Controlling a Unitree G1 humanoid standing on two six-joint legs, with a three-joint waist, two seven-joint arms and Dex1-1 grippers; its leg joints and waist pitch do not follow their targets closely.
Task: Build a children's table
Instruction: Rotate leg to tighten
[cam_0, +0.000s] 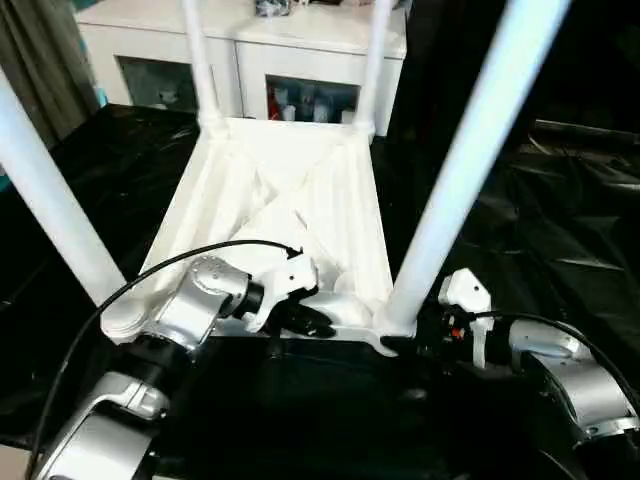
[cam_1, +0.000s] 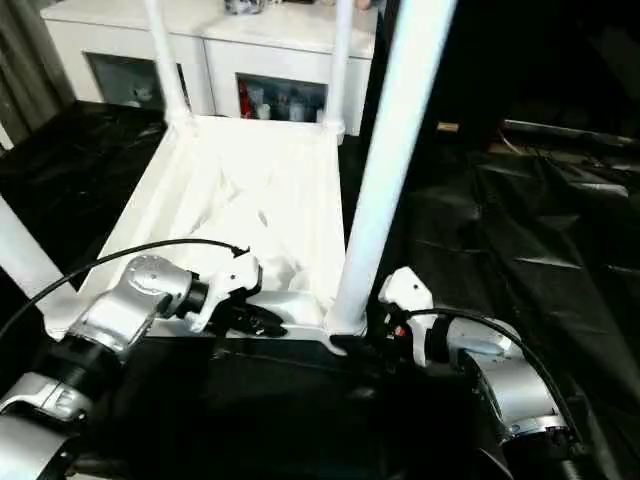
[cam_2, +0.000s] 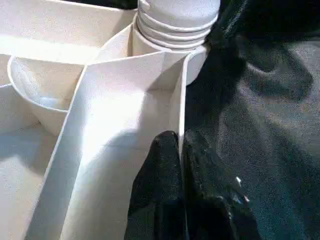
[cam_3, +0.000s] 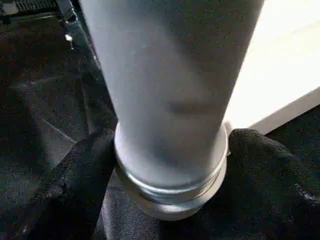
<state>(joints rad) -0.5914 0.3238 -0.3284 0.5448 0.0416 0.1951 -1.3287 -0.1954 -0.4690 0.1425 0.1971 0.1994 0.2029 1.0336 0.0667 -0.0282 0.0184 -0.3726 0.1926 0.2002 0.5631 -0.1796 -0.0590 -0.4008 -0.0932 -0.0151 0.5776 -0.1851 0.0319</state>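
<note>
The white children's table lies upside down on the black-draped table, its ribbed underside (cam_0: 300, 190) facing up. All four tube legs stand in the corner sockets: near right (cam_0: 470, 150), near left (cam_0: 45, 190), far left (cam_0: 197, 60), far right (cam_0: 375, 60). My left gripper (cam_0: 310, 320) is at the near edge, and its black fingers (cam_2: 160, 170) are shut on the thin rim wall (cam_2: 177, 100) close to the near right socket. My right gripper (cam_0: 405, 345) sits at the base of the near right leg (cam_3: 170, 90), one finger (cam_3: 75, 175) on each side, pressed against it.
A white cabinet with glass doors (cam_0: 290, 40) stands behind the work. Wrinkled black cloth (cam_0: 560, 220) covers the table to the right and in front. A curtain (cam_0: 40, 60) hangs at the far left. A black cable (cam_0: 180, 260) arcs over my left forearm.
</note>
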